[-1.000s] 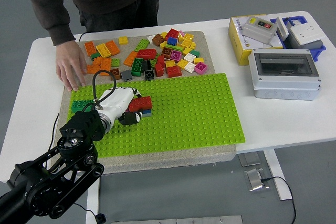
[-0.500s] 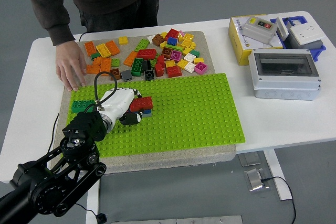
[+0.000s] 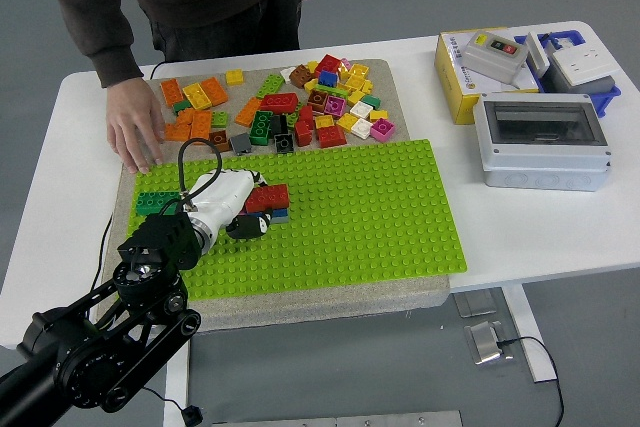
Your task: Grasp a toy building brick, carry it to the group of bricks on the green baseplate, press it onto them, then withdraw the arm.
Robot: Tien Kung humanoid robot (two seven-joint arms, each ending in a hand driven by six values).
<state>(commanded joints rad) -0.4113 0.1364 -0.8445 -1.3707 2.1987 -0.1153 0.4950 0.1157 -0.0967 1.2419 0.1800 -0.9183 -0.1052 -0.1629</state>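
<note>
On the green baseplate (image 3: 340,217), left gripper pinching red brick (image 3: 268,198) against the bricks below.

Bright, even overhead light, no harsh glare. White worktop (image 3: 520,222) near clipping at 3 o'clock edge. Soft short shadows under grey box (image 3: 542,142) and beneath worktop on floor at 5 o'clock. Focus sharp centre; black arm (image 3: 95,352) at 7 o'clock slightly soft. Mild wide-angle bend at borders.
</note>
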